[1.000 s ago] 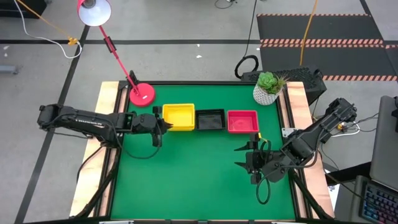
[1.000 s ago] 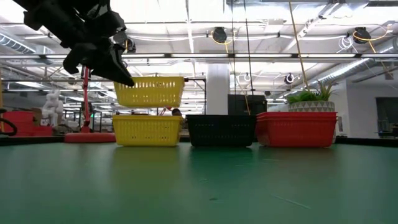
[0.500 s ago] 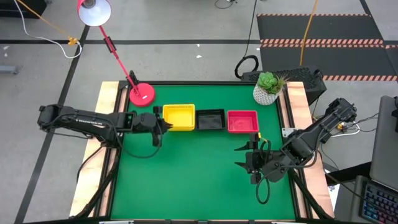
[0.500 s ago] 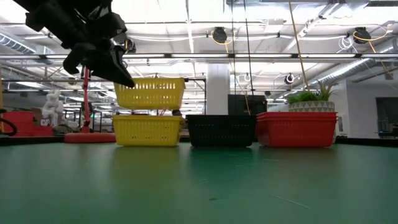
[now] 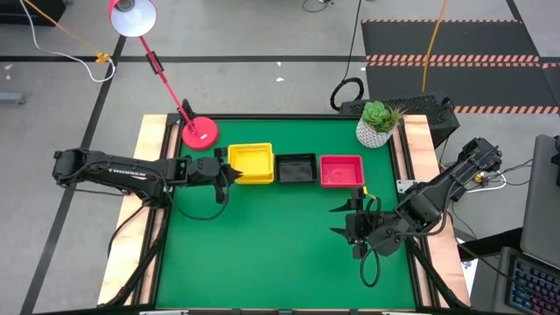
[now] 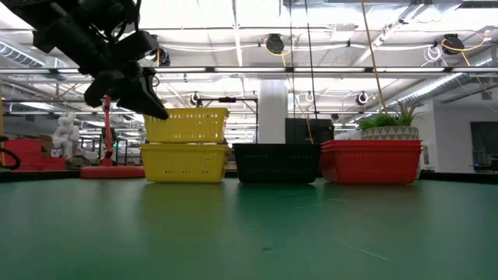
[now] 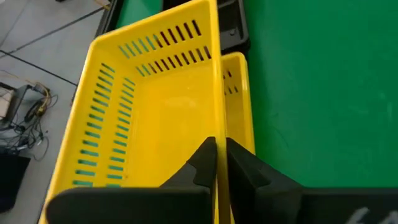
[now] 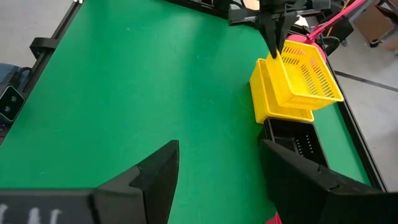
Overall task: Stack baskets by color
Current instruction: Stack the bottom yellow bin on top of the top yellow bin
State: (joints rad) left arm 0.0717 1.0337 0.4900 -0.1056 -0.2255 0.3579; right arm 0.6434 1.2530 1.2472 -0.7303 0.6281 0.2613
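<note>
Three piles of baskets stand in a row across the table's far half: yellow [image 5: 254, 171], black [image 5: 296, 168] and red [image 5: 341, 170]. My left gripper [image 5: 229, 172] is shut on an upper yellow basket [image 6: 187, 126], whose bottom is level with the rim of the lower yellow basket [image 6: 184, 162]. Whether the two touch, I cannot tell. My right gripper [image 5: 348, 223] waits open over the table's near right part, with nothing between its fingers [image 8: 155, 174]. My left gripper holds the upper yellow basket by its near side wall [image 7: 216, 118], at that wall's left end. One finger [image 7: 202, 165] is inside the basket and one [image 7: 242, 168] outside. The fingers slant down from the table's left, along the wall. The basket sits upright over the lower one.
A red lamp base [image 5: 200, 133] stands just left of and behind the yellow pile, its arm slanting up to the far left. A white plant pot [image 5: 376, 127] stands at the far right corner. Bare green mat [image 5: 262, 254] fills the near half.
My left gripper has gone down with the upper yellow basket. The basket hung clear above the lower yellow one; now its bottom is down at that basket's rim. The gripper has stayed shut on it.
</note>
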